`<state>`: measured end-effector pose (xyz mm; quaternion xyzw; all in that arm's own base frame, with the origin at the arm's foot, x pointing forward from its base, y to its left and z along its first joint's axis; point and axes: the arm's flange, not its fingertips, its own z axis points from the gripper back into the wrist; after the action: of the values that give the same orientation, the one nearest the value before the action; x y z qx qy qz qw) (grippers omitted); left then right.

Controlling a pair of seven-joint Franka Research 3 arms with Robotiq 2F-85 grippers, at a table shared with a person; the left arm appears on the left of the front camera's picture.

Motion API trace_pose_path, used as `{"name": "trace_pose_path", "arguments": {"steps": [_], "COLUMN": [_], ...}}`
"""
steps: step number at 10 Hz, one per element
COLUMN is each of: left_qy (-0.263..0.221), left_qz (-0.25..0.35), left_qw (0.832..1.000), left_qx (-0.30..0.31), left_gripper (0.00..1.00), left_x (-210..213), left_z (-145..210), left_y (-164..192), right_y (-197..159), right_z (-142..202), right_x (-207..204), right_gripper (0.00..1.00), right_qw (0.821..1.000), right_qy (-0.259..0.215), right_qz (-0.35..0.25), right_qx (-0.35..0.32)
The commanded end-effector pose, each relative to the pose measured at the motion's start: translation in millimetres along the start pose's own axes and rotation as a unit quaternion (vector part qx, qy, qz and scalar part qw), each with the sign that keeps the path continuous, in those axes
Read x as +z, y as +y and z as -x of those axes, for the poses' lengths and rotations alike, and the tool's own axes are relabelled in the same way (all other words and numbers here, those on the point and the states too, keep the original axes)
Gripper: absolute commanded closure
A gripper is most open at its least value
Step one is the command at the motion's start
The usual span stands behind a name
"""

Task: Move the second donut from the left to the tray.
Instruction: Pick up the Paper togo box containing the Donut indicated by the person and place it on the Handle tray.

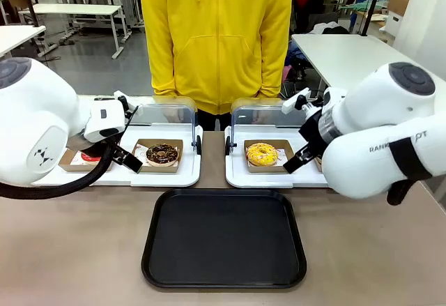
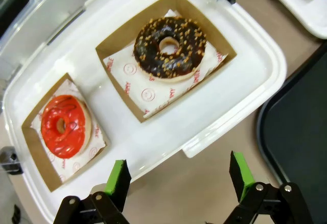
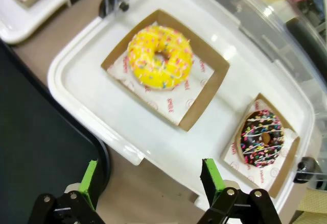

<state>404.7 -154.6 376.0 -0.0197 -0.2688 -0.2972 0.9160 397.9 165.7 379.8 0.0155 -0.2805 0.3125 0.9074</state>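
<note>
The second donut from the left (image 1: pixel 162 154), chocolate-glazed with pale sprinkles (image 2: pixel 170 48), lies on white paper in a brown cardboard box. The large black tray (image 1: pixel 223 240) sits bare in front of it, and its edge (image 2: pixel 301 132) shows at the right of the left wrist view. My left gripper (image 2: pixel 180 178) hangs open above the table just short of the white tray's near rim, holding nothing; from the front it (image 1: pixel 122 154) is left of the box. My right gripper (image 3: pixel 149 179) is open too, near the yellow donut (image 3: pixel 160 56).
A red-glazed donut (image 2: pixel 64 126) shares the left white tray (image 2: pixel 255 66). The right white tray (image 3: pixel 102 106) holds the yellow donut and a dark donut with colourful sprinkles (image 3: pixel 262 138). Both clear lids (image 1: pixel 164 114) stand open. A person in a yellow hoodie (image 1: pixel 216 34) stands across the table.
</note>
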Motion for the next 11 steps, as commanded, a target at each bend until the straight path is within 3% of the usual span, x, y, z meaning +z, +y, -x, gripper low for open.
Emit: {"name": "trace_pose_path", "arguments": {"steps": [1,3,4,8,11], "left_qy": [-0.021,-0.04,-0.047,-0.098,-0.163], "left_qz": [0.057,0.094,0.133,0.25,0.291], "left_qw": [0.998,0.995,0.99,0.956,0.929], "left_qx": [-0.006,-0.007,-0.017,-0.122,-0.163], "left_gripper": [0.0,0.0,0.0,0.0,0.0], "left_x": [35,83,101,157,168], "left_z": [-25,-41,-43,-19,20], "left_y": [24,69,90,177,224], "right_y": [-40,-94,-117,-215,-245], "right_z": [-33,-39,-26,66,124], "right_x": [49,116,142,203,214], "right_gripper": [0.0,0.0,0.0,0.0,0.0], "right_qw": [0.999,0.995,0.992,0.971,0.944], "right_qy": [-0.029,-0.065,-0.086,-0.182,-0.278], "right_qz": [-0.029,-0.068,-0.089,-0.144,-0.161], "right_qx": [-0.016,-0.023,-0.018,0.053,0.072]}}
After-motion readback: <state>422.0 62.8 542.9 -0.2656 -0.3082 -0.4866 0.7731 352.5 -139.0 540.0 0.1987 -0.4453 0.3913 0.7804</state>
